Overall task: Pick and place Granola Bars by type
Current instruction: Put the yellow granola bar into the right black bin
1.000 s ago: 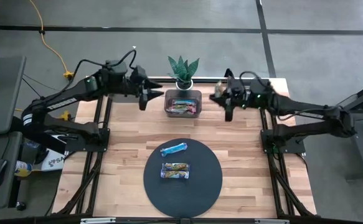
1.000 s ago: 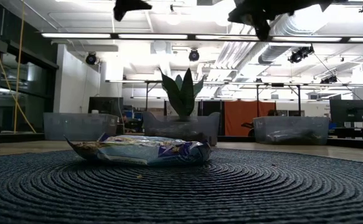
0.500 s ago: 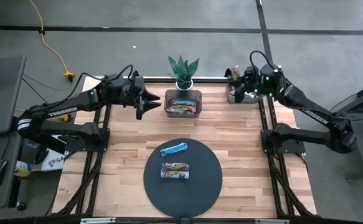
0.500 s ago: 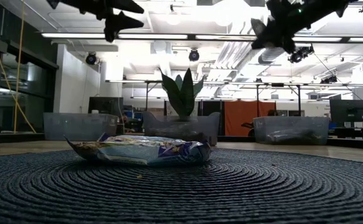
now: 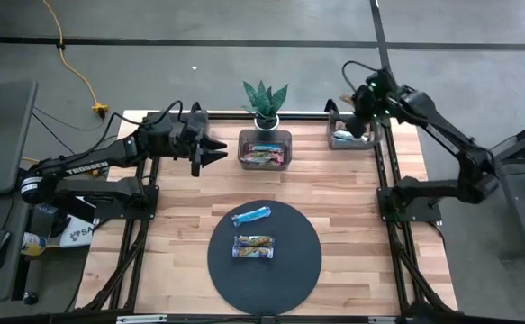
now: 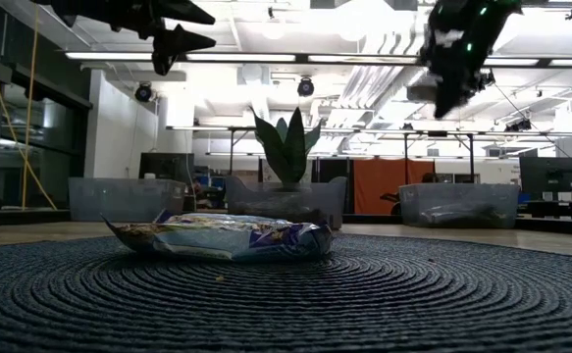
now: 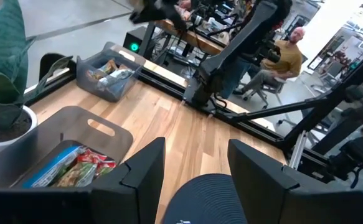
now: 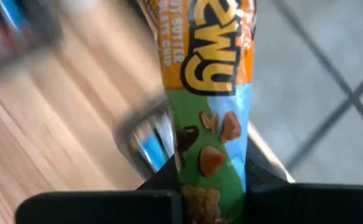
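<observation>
My right gripper is shut on a granola bar with an orange, green and blue wrapper, high over the right-hand bin at the table's far right. Three bars lie flat on the round dark mat: a blue one and two yellow-and-blue ones. The middle bin holds several bars. Left of that bin my left gripper hangs open in the air with nothing between its fingers. My right gripper pinches the bar's one end between its two fingers, which lie across the wrapper's width. The fingers slant down toward the left. The bar sticks out past the fingertips, lifted clear above the bin and the table.
A potted plant stands behind the middle bin. The right-hand bin has bars in it. Bare wood lies between the bins and the mat. A person sits beyond the table. Black frame rails run along both sides.
My right gripper has swung with the bar from beside the middle bin toward the table's far right corner and tipped from level to pointing steeply down, now over the right-hand bin. My left gripper has sunk lower beside the middle bin, staying open.
</observation>
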Action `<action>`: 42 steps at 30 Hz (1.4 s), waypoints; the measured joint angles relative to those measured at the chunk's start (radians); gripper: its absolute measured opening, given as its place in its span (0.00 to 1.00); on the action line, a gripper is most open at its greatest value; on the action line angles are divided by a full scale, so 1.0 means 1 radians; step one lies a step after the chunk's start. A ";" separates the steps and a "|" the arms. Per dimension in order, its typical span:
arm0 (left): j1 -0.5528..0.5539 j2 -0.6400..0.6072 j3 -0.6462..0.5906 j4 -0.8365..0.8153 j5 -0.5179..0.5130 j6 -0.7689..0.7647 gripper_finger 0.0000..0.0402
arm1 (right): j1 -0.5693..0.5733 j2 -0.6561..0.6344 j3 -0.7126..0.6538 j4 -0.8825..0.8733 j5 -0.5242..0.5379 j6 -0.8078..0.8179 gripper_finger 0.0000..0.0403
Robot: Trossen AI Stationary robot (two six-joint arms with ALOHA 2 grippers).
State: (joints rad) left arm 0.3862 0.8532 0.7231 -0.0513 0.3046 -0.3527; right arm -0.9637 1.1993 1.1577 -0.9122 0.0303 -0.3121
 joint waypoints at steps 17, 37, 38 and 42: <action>0.000 0.000 0.000 -0.002 0.000 0.011 0.43 | -0.045 0.343 0.011 -0.130 0.303 -0.309 0.10; 0.000 0.000 0.000 -0.003 -0.002 0.037 0.43 | -0.015 0.469 0.011 -0.078 0.364 -0.217 0.10; 0.000 0.001 0.000 -0.003 -0.002 0.037 0.43 | -0.015 0.475 0.011 -0.074 0.352 -0.210 0.10; 0.000 0.001 0.000 -0.003 -0.005 0.037 0.43 | -0.016 0.509 0.010 -0.064 0.334 -0.184 0.10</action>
State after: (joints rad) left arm 0.3862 0.8539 0.7235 -0.0542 0.3001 -0.3161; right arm -0.9798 1.7087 1.1682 -0.9763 0.3641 -0.4958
